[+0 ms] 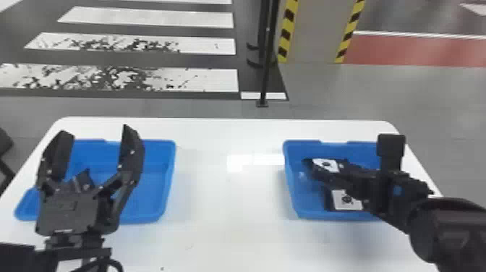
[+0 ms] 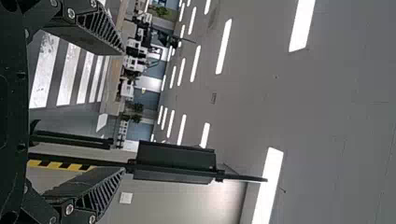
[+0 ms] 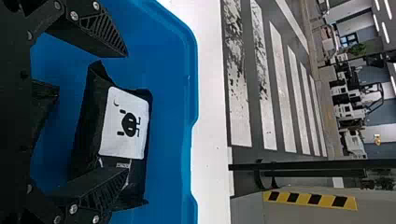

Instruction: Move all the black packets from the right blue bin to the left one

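In the head view, two packets lie in the right bin (image 1: 289, 181), the farther packet (image 1: 326, 165) and the nearer packet (image 1: 347, 201), so at least those are left to move. The left bin (image 1: 168, 181) sits across the worktop (image 1: 231, 202), the left end effector (image 1: 97, 131) spread above it; whether any packet has landed there, I can't tell. The left wrist view agrees: its fingers (image 2: 95, 32) stand wide, pinching nothing. In the right wrist view, the right end effector (image 3: 126, 112) is spread too, over the farther packet, apparently without a grip. I'd say the transfer of this pair is still to do, the next pick just lining up.
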### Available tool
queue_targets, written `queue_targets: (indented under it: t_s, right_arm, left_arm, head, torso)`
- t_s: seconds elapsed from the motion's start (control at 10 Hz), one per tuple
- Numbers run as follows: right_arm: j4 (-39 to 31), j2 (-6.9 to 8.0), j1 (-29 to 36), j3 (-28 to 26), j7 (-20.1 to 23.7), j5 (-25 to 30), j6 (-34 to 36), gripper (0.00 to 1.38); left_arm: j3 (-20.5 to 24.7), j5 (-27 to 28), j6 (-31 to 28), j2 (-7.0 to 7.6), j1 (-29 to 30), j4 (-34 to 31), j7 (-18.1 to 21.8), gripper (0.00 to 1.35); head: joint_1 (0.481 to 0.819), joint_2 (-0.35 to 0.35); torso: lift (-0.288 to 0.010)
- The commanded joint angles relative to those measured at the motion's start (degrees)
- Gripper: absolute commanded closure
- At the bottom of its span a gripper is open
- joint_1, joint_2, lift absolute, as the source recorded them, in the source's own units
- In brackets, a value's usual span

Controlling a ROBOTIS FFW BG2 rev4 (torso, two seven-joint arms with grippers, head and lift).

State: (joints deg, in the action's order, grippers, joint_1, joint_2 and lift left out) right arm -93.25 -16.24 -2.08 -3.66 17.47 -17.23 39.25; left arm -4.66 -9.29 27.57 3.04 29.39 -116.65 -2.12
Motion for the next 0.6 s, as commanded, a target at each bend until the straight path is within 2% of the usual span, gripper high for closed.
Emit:
queue_targets:
  t_s: [0.0,0.5]
  right_arm:
    - [-1.03,0.16,-0.03,0.12,-0.95,0.66,1.24,0.17]
    - [0.09,0.51,-1.01,0.12,-3.58,1.92,2.37,0.17]
  left_arm:
    - [0.09,-0.42,0.00,0.03,0.14,0.00,0.01,0.16]
    - [0.20,-0.53,-0.42,0.12,0.28,0.14,0.10,0.16]
  head:
    - [0.695,-0.070]
    - [0.695,-0.079]
  torso:
    - [-0.140]
    - [-0.140]
